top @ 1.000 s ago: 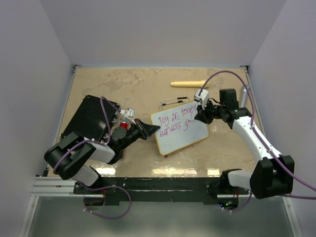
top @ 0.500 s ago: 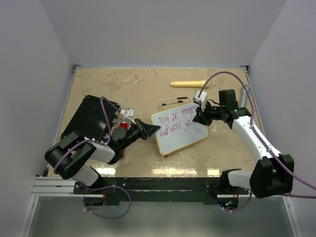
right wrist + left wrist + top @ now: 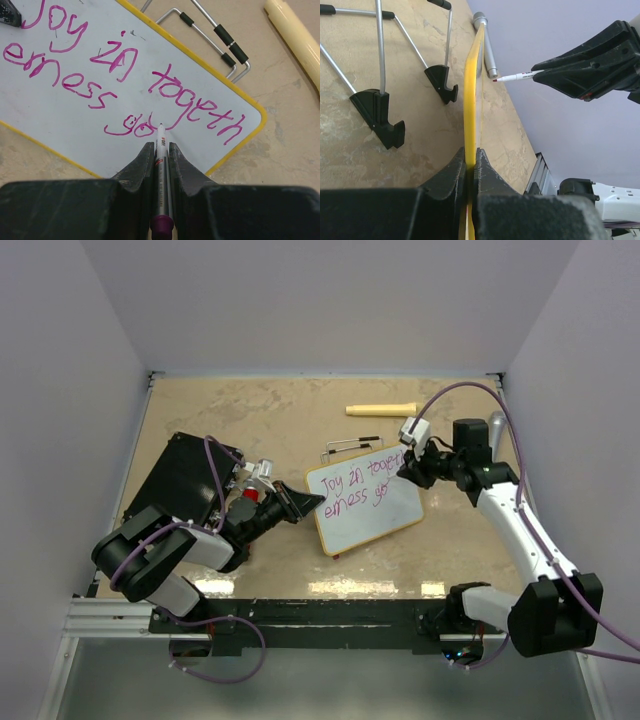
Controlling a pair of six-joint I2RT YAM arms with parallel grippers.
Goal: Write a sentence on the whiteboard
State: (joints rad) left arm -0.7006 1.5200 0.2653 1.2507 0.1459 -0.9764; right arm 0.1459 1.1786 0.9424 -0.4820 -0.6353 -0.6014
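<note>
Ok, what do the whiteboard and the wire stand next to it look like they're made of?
Whiteboard: smooth white writing face, probably coated board or plastic; its yellow rim looks like plastic. Wire stand: thin silvery rod that glints, so likely bare metal, with matte black feet, plastic or rubber.

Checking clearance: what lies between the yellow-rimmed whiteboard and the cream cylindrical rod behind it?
A bent silver wire stand with black sleeves lies between the whiteboard and the rod, clearest in the right wrist view.

White yellow-rimmed whiteboard held angled by left gripper, pink sentence "Joy in togeth erness go"
</note>
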